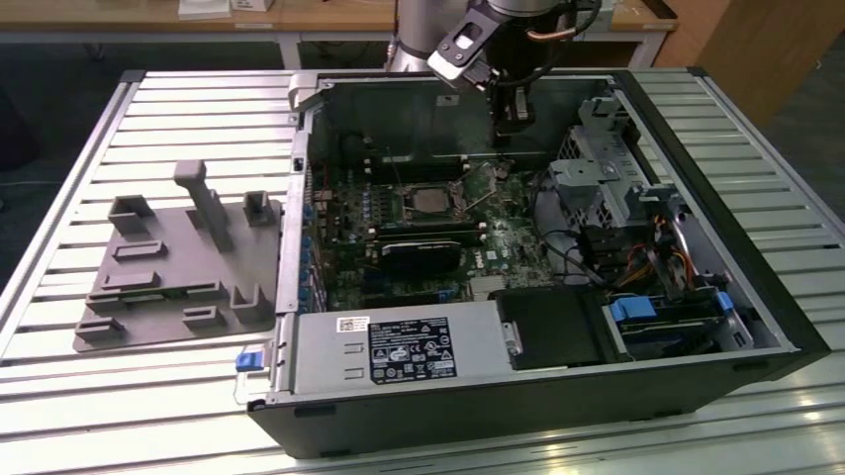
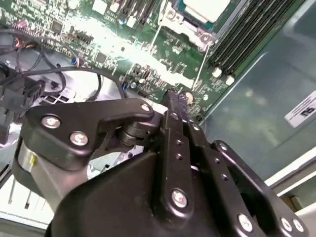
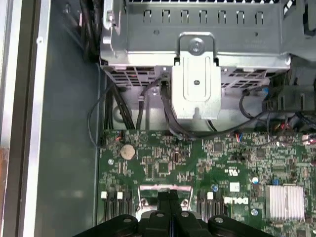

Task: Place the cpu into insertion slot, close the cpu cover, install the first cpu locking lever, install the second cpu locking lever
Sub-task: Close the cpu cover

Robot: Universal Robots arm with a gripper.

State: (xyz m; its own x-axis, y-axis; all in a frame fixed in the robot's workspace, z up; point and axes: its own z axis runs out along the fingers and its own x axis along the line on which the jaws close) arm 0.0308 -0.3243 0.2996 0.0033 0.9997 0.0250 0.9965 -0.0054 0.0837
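**Hazards.** We judged side contact to be the main risk. The tool (image 1: 510, 121) hung inside the computer case (image 1: 528, 411), close over the board. In the second wrist view a thin locking lever (image 2: 201, 64) stood near its fingertips. A descent made off-line could bend that lever or scrape the small parts on the motherboard (image 3: 163, 168). A second risk lay in the black cables (image 3: 167, 111) below the drive cage (image 3: 148, 49), which a sideways swing of the wrist could snag. A third risk was skewed pressure on the cpu cover (image 2: 170, 17), which could shift the cpu (image 1: 429, 198) on its contacts.

**Position of the task item.** The cpu lay in its socket on the motherboard, pale top up, with the cover frame around it. We could not tell whether the cover was locked down. In the exterior view the tool stood at about 1 o'clock from the cpu, near but apart.

**Pose.** The arm entered from the 12 o'clock edge of the exterior view and pointed the tool steeply down into the case. In both wrist views the fingers were pressed together, and we saw nothing between them. The case rested on the slatted bench (image 1: 198, 99), with a grey fixture tray (image 1: 158, 287) at its 9 o'clock.
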